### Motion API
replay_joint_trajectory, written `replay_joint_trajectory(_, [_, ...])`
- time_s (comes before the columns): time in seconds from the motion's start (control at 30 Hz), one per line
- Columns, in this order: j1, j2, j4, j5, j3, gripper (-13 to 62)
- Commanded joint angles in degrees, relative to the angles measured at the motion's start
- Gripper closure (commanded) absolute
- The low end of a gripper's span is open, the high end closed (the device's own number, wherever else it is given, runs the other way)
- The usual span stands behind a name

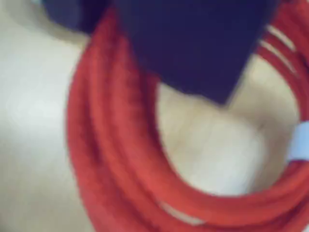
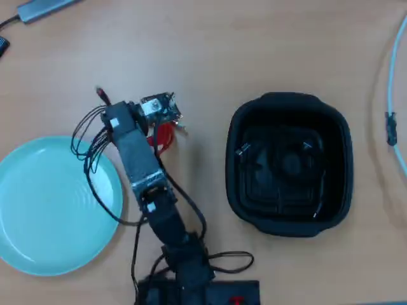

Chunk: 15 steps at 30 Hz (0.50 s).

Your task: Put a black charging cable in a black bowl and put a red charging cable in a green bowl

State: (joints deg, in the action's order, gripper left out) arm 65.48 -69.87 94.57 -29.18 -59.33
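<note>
The red charging cable (image 1: pixel 120 159) fills the wrist view as a blurred coil held just above the pale table, with its white band (image 1: pixel 300 141) at the right edge. My gripper (image 1: pixel 145 58) is closed on the coil: one dark jaw covers its upper middle and a second dark piece shows at the top left, with red strands running up between them. From overhead, only a bit of red cable (image 2: pixel 164 136) shows under the gripper (image 2: pixel 162 126). The green bowl (image 2: pixel 38 210) lies to the left. The black bowl (image 2: pixel 289 108) on the right holds the black charging cable (image 2: pixel 243 150).
My own loose black wires (image 2: pixel 89 143) loop left of the arm, over the green bowl's rim. A pale blue cable (image 2: pixel 395 76) with a dark connector runs down the right edge. A grey device (image 2: pixel 44 7) lies at the top left. The arm's base (image 2: pixel 191 286) is at the bottom.
</note>
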Motion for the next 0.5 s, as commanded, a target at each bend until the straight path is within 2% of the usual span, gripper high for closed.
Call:
replay_joint_trajectory(0.0, [-1.3, -14.2, 3.9, -0.9, 9.3, 57.3])
replay_joint_trajectory(0.13, [-6.4, -20.4, 3.7, -0.9, 10.1, 57.2])
replay_joint_trajectory(0.47, [-18.5, -27.3, 3.3, -0.6, 10.2, 57.2])
